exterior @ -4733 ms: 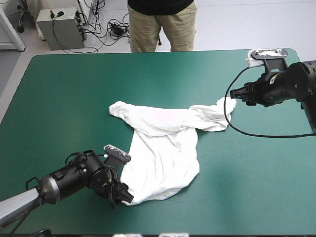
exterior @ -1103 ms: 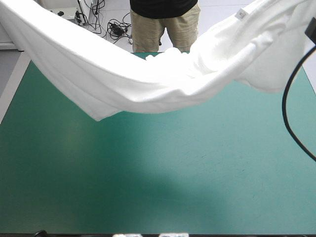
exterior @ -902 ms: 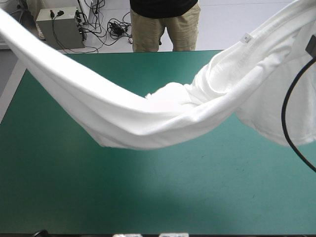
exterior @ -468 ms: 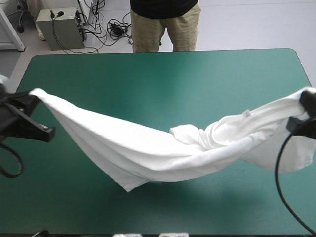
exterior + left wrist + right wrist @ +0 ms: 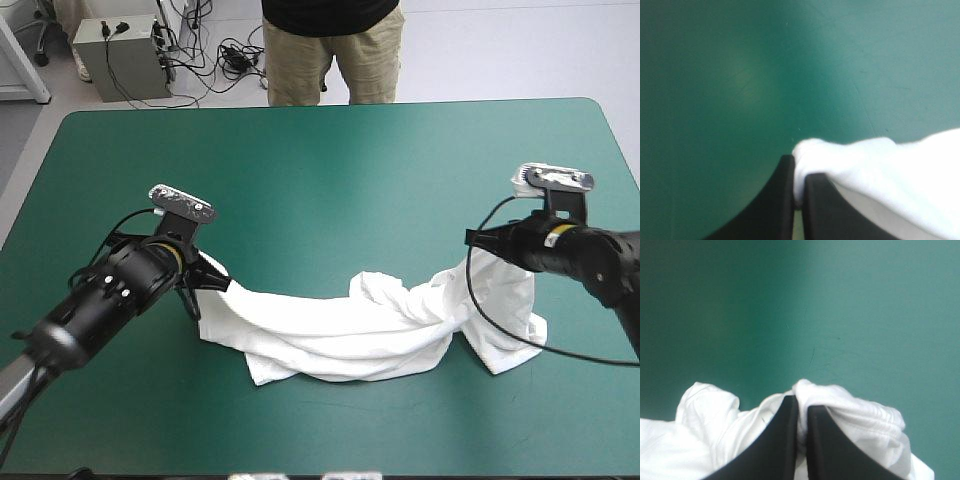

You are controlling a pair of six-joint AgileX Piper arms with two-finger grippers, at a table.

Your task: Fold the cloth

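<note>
The white T-shirt (image 5: 360,325) lies in a long crumpled band across the near half of the teal-green table (image 5: 320,170), sagging between the two arms. My left gripper (image 5: 208,283) is shut on its left end, well above the cover. In the left wrist view the black fingers (image 5: 785,200) pinch a white fold (image 5: 840,155) of the T-shirt. My right gripper (image 5: 478,243) is shut on the right end, which hangs down in a loose flap (image 5: 505,320). The right wrist view shows cloth (image 5: 840,405) bunched around the gripper (image 5: 802,405).
A person stands beyond the table's far edge, not over the top. Bare teal-green cover stretches over the far half and along the near edge (image 5: 320,440).
Earlier the T-shirt lay crumpled on the table. Both arms then lifted it high, stretched between them, and have now lowered it so its middle rests on the cover.
</note>
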